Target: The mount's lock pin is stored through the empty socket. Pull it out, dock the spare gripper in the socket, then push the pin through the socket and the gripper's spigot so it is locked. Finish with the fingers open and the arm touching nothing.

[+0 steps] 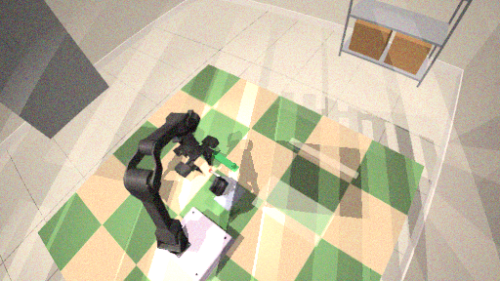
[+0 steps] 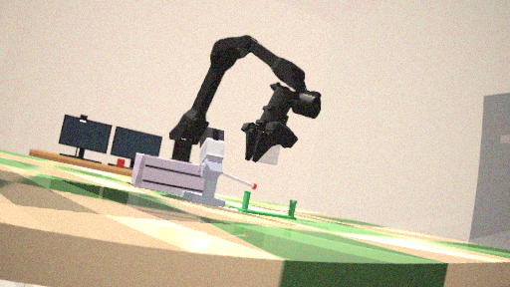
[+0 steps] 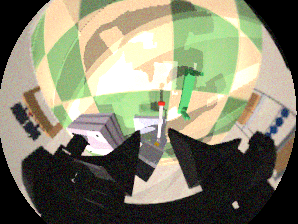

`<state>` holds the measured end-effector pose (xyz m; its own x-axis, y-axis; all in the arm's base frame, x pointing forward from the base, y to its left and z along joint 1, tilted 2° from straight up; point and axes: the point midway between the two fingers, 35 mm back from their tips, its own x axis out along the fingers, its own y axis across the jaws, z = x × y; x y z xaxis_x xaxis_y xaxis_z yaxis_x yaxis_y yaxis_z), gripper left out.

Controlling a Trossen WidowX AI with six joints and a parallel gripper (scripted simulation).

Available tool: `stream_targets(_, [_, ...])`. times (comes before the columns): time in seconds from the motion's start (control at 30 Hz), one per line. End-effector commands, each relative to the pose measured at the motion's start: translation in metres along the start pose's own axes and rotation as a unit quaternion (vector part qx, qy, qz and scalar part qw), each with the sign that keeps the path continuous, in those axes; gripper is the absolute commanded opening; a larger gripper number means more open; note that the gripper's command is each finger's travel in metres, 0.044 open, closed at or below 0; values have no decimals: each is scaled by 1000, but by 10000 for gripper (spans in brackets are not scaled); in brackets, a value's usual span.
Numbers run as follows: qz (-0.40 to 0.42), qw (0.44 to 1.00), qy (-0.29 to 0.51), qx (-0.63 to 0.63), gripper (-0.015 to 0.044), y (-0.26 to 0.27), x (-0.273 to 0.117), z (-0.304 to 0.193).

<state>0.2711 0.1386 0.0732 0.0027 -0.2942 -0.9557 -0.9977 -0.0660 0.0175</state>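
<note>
The pale grey mount [image 1: 228, 199] [image 2: 211, 185] [image 3: 144, 122] stands beside the arm's base box. The lock pin [image 1: 215, 174] [image 2: 239, 179] [image 3: 160, 120], a thin white rod with a red end, sticks out of the mount's upper part, red end outward. A grey and black block [image 2: 215, 134] [image 3: 146, 168] sits at the mount's top; I cannot tell whether it is the spare gripper. My gripper [image 1: 207, 166] [image 2: 252, 159] [image 3: 154, 131] is part open with nothing between its fingers. It hangs above the pin, apart from it. The socket's opening is hidden.
A green cradle [image 1: 225, 160] [image 2: 269, 214] [image 3: 187, 94] with two short posts stands past the pin's red end, holding nothing visible. The lilac base box [image 1: 200, 244] [image 2: 169, 175] [image 3: 93, 134] is close by the mount. Monitors and shelves are far off.
</note>
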Motion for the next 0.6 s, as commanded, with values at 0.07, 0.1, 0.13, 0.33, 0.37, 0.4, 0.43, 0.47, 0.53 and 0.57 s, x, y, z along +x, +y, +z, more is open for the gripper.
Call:
stream_targets(0.07, [0, 1000, 0, 0, 253, 0, -2, 1])
stream_targets(0.1, [0, 1000, 0, 0, 279, 0, -2, 1])
stream_targets(0.13, [0, 1000, 0, 0, 305, 0, -2, 1])
stream_targets(0.33, [0, 1000, 0, 0, 440, 0, -2, 1])
stream_targets(0.37, [0, 1000, 0, 0, 440, 0, -2, 1])
stream_targets(0.4, [0, 1000, 0, 0, 440, 0, -2, 1])
stream_targets(0.43, [0, 1000, 0, 0, 440, 0, -2, 1])
stream_targets(0.47, [0, 1000, 0, 0, 440, 0, -2, 1])
stream_targets(0.53, [0, 1000, 0, 0, 440, 0, -2, 1])
stream_targets(0.57, [0, 1000, 0, 0, 440, 0, -2, 1])
